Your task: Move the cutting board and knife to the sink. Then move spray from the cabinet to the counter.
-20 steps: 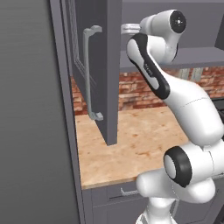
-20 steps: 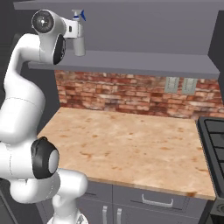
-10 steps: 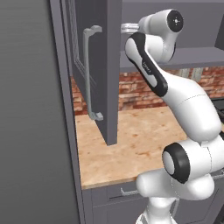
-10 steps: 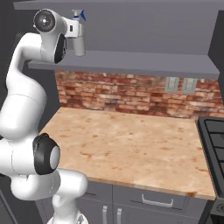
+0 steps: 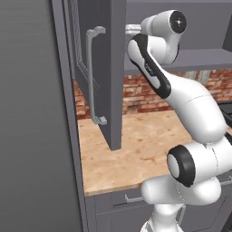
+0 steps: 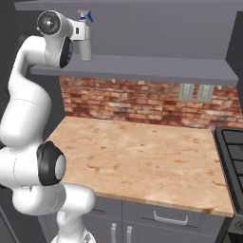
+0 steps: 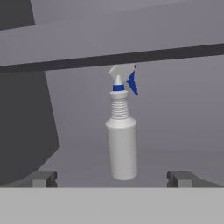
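The spray (image 7: 121, 144) stands upright on the cabinet shelf (image 6: 156, 69), open room around it; the pincer (image 7: 113, 177) gapes apart just before it.

Grey shelf (image 6: 156, 66) in the cabinet (image 5: 102, 68) — the spray (image 7: 122, 140) stands upright on it.

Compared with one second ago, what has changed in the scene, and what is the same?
The arm has shifted very slightly toward the cabinet shelf; nothing was taken hold of or let go. The gripper stays open, fingertips either side of the spray and short of it. The spray stands upright on the shelf as before; the cabinet door stays open.
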Available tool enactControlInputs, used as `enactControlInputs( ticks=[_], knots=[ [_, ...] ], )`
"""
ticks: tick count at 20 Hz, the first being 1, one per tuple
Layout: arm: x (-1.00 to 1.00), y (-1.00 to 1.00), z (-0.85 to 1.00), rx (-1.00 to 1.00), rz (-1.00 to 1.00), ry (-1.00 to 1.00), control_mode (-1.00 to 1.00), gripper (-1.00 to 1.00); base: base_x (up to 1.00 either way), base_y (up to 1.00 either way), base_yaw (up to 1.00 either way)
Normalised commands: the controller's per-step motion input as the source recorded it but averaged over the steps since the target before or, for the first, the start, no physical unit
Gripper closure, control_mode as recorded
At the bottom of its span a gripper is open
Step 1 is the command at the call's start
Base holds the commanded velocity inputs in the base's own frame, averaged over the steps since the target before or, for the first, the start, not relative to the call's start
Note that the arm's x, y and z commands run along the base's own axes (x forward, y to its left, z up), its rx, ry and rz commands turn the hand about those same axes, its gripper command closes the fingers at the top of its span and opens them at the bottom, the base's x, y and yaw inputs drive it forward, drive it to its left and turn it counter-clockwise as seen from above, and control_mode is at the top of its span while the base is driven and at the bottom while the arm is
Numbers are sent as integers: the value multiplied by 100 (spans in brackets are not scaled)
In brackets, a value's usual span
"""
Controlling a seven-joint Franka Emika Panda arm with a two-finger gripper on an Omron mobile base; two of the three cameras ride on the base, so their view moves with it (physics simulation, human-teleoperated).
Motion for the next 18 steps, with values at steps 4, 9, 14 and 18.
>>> enactControlInputs(
  ticks=[4, 9, 14, 18],
  knots=[
    [19, 4, -3, -1, 0, 0, -100, -100, 0, 0, 0],
    [20, 5, -2, -1, 0, 0, -100, -100, 0, 0, 0],
    [19, 1, -2, 0, 0, 0, -100, -100, 0, 0, 0],
    [23, 3, 0, 0, 0, 0, -100, -100, 0, 0, 0]
  ],
)
